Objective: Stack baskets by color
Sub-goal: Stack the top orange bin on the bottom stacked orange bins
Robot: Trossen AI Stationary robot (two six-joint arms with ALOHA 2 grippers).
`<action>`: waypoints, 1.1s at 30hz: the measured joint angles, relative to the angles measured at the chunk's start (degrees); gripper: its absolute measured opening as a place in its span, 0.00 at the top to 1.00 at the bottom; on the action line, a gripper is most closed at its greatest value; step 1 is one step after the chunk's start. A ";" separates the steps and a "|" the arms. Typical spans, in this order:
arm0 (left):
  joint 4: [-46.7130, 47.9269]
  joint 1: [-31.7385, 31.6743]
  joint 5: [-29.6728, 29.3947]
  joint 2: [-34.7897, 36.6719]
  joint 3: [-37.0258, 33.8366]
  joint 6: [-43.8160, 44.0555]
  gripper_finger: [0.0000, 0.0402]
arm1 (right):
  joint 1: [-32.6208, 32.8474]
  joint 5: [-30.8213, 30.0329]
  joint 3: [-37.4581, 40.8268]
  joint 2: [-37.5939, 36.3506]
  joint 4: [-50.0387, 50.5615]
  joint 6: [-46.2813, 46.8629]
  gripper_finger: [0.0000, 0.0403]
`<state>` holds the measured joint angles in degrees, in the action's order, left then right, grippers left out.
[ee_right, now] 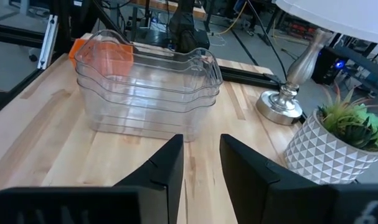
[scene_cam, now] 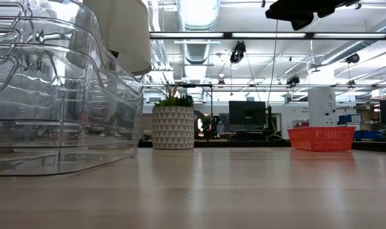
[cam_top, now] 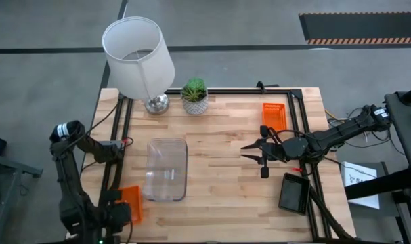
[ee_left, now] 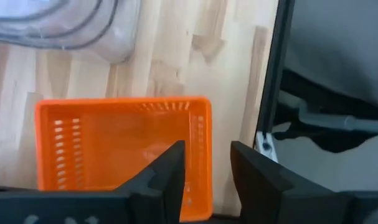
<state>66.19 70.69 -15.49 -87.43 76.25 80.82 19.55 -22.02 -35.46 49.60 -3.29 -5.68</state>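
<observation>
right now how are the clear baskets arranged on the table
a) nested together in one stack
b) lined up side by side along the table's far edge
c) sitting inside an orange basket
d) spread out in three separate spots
a, the right wrist view shows the clear baskets nested with three rims one above another, and the high view shows them as one pile on the wooden table.

Bare wood lies open between the clear baskets (cam_top: 166, 169) at centre-left and the right gripper (cam_top: 258, 153). The far-left is crowded by the lamp (cam_top: 139, 57) and plant pot (cam_top: 194, 97). A black basket (cam_top: 294, 192) blocks the near-right edge.
</observation>
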 joint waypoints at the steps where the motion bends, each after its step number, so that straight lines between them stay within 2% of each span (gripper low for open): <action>1: -0.08 -0.73 0.00 0.18 0.10 -0.03 0.74 | 0.11 0.04 0.00 0.00 0.00 0.25 0.76; 5: -0.18 -3.95 -2.03 1.84 1.57 -0.15 0.79 | 1.05 1.12 0.00 0.00 0.44 1.64 0.78; 9: -0.27 -6.54 -14.60 4.09 2.19 -2.01 0.85 | 2.27 1.49 0.00 0.11 0.89 4.03 0.80; 12: -2.28 -8.71 -23.03 6.33 2.14 -13.25 0.89 | 2.36 1.29 0.00 0.76 1.84 7.78 0.83; 18: -7.10 -14.23 -28.23 10.55 1.99 -37.45 0.95 | 2.32 1.00 0.00 2.87 6.21 17.16 0.88; 24: -16.37 -21.48 -28.47 13.36 -0.87 -59.73 1.00 | 1.84 1.00 0.00 4.92 13.76 26.73 0.92; 30: -26.60 -28.29 -20.99 16.24 -6.98 -75.79 1.00 | -0.70 1.15 0.00 5.29 22.47 33.53 0.96; 33: -32.95 -30.92 -18.91 18.17 -10.17 -83.12 1.00 | -2.12 3.50 0.00 4.83 26.92 35.63 0.98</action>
<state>33.24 39.76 -34.39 -69.26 66.08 -2.30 17.43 -18.52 -35.46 54.43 23.63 29.95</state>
